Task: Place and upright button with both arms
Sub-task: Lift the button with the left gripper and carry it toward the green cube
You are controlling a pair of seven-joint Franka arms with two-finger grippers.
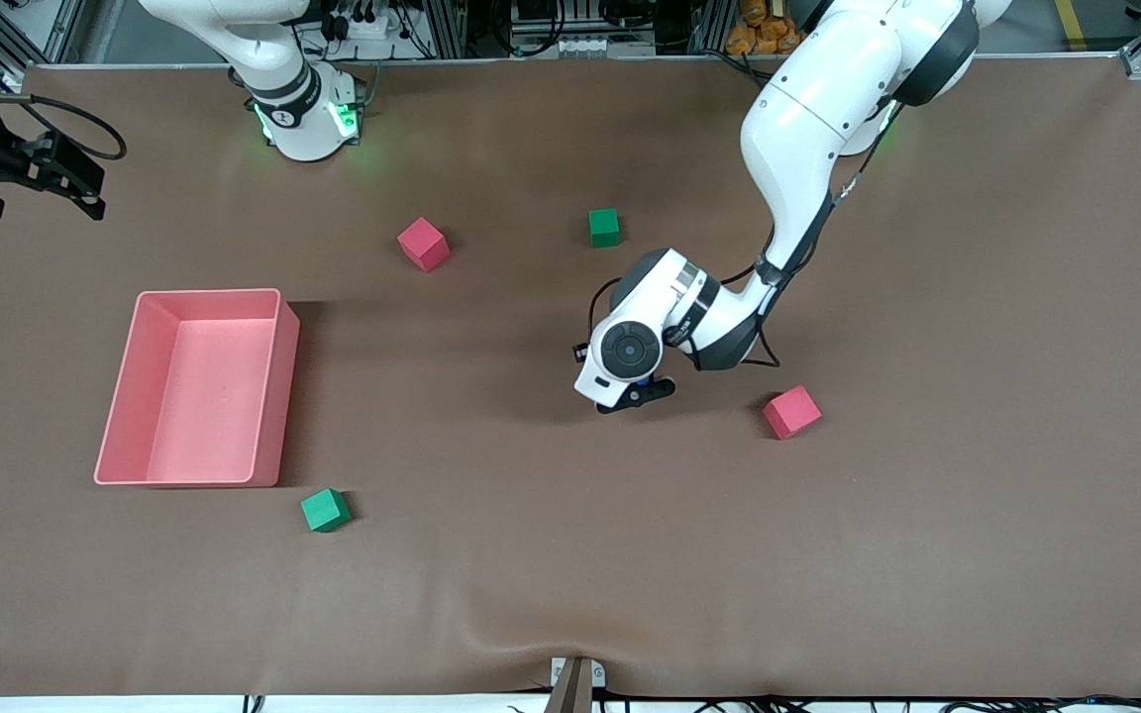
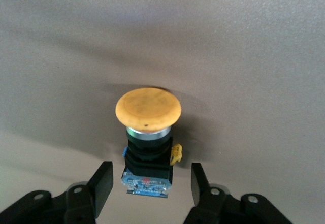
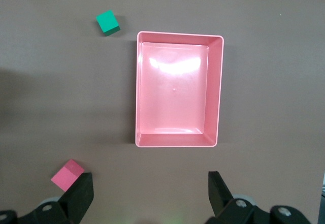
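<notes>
A: Start with the front view. Where is everything?

B: The left gripper (image 1: 638,394) is low over the middle of the table (image 1: 570,594), between the green cube (image 1: 604,227) up near the bases and the red cube (image 1: 791,411) toward the left arm's end. The wrist covers the button there, so I can't place it from this view. The right gripper (image 1: 55,173) waits, raised at the right arm's end of the table. A pink bin (image 1: 196,388) sits on that side, with another green cube (image 1: 325,510) nearer the camera and another red cube (image 1: 423,244) nearer the bases.

A: And the left wrist view?

B: The button (image 2: 148,140) lies on its side on the cloth, orange cap (image 2: 148,108) pointing away from the gripper and black body toward the fingers. The left gripper (image 2: 151,183) has its jaws apart, one finger on each side of the body, neither touching it.

A: How would it handle?

B: I'd judge it light, rigid and top-heavy, since the cap is wider than the body. Grip the flat sides of the black block; the domed cap looks likely to slip.

A: Right wrist view?

B: The right gripper (image 3: 151,196) hangs with its jaws spread wide and nothing between them, looking down on the bin (image 3: 179,141), a green cube (image 3: 107,22) and a red cube (image 3: 66,174).
</notes>
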